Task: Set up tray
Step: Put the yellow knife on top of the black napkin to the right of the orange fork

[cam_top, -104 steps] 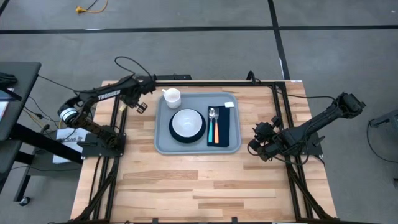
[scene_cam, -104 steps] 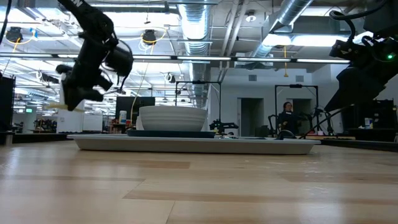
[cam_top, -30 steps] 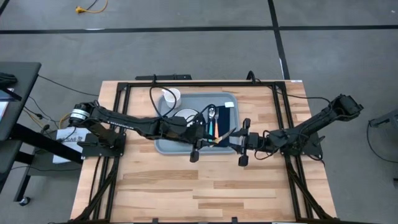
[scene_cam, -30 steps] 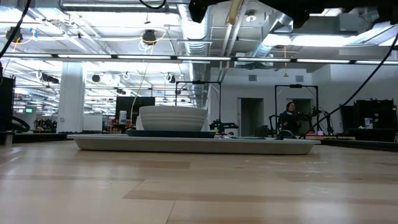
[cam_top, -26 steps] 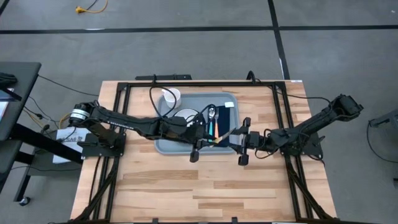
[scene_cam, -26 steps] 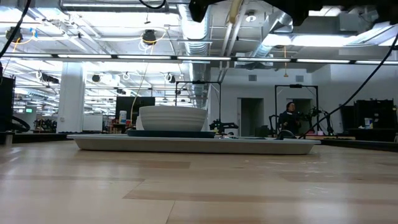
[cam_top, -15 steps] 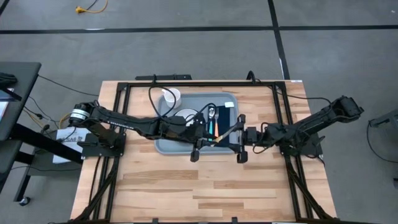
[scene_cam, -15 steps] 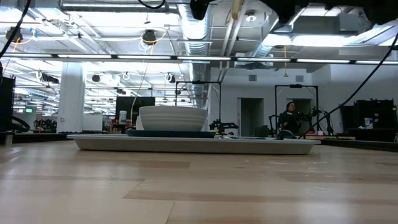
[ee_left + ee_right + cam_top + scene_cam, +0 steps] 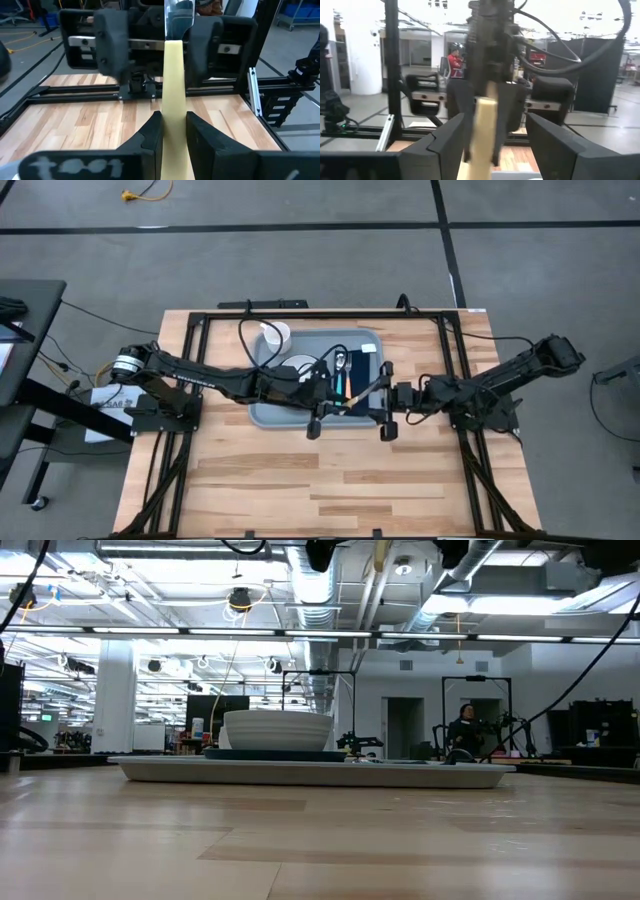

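Both arms have swung in from the bench's sides and now meet above the near rim of the tray (image 9: 310, 335), the right one a little closer in than a second ago. The tray sits flat mid-bench (image 9: 300, 480), toward the far side: big, light grey-blue, rounded corners, raised rim. It is probably stiff, slick plastic, light itself but loaded, so I'd grip the rim at both short ends and keep it level. On it sit a white bowl (image 9: 278, 728), a dark navy cloth (image 9: 360, 375) with a spoon and orange and teal utensils (image 9: 342, 385), and a white cup (image 9: 275, 333) at the far left corner. The left pincer (image 9: 173, 125) is clamped on a pale flat stick (image 9: 172, 75). The right pincer (image 9: 495, 135) is spread wide around the stick, not gripping it.
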